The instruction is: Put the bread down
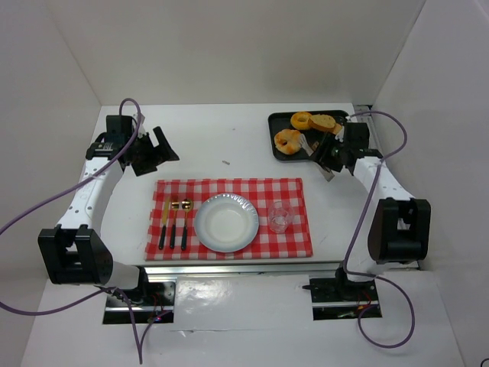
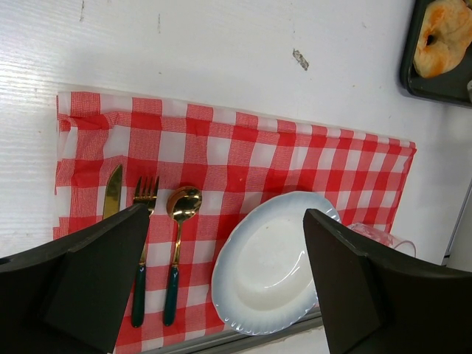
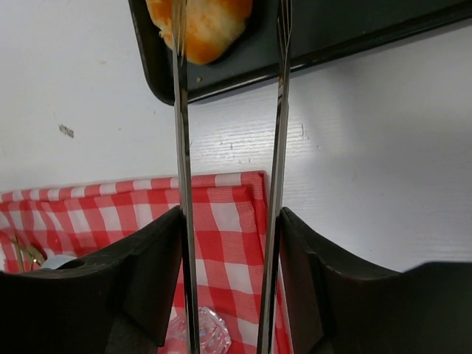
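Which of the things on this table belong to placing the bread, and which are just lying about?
For the job:
- bread
- tray it lies on
- tongs, in the right end effector
- plate, probably where it goes

Lying about:
- knife
- fork
- spoon
- glass
- checked cloth

A cloth (image 1: 290, 191) lies at the middle of the table's (image 1: 229, 130) near edge. On it, from left to right, are a knife (image 1: 164, 222), a fork (image 1: 173, 227), a spoon (image 1: 184, 222), a plate (image 1: 226, 223) at the centre and a glass (image 1: 278, 218) toward the right edge. A tray (image 1: 279, 121) sits at the table's far right corner, well apart from the cloth. It holds at least 4 pieces of bread (image 1: 288, 141), 3 toward its far edge and 1 at its near left corner, and the tongs (image 3: 181, 184) reach in over that corner.
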